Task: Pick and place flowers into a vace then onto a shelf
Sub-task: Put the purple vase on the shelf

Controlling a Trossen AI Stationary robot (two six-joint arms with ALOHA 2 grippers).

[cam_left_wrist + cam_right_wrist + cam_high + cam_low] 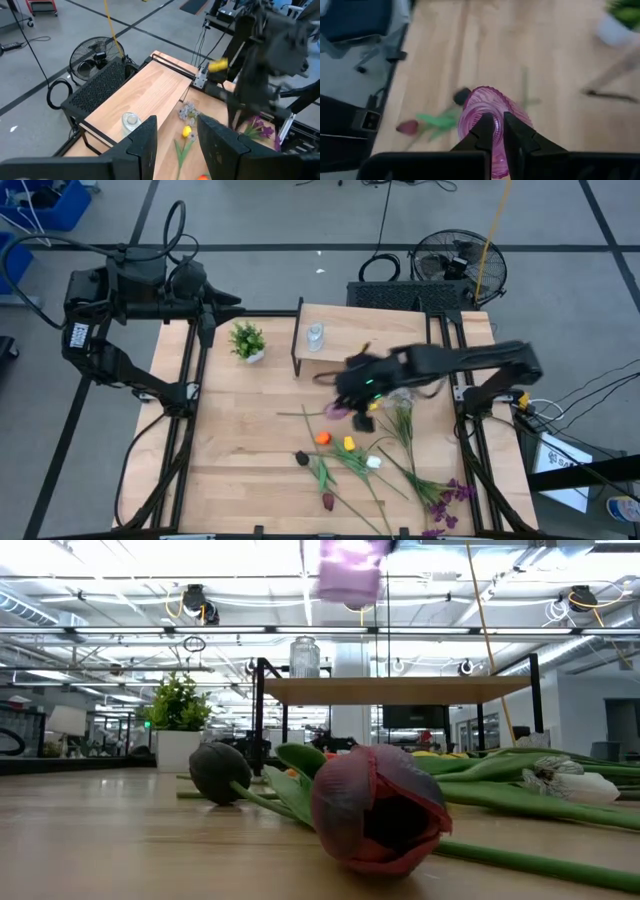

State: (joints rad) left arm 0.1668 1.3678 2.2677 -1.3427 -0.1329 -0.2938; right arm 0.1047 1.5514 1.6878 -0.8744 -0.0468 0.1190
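The pink vase (492, 125) is being held above mid-table by the right gripper (499, 131), clenched on its rim, and should be kept upright and set down clear of the flowers (370, 460) scattered nearer; the left gripper (175, 137) is parked far-left, half-spread, empty.

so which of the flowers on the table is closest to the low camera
The dark red tulip, lying on its side with its open head facing the low camera. The dark bud and the white flower lie farther back.

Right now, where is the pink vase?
The pink vase is up in the air, held by the right gripper, above the flowers and near the shelf.
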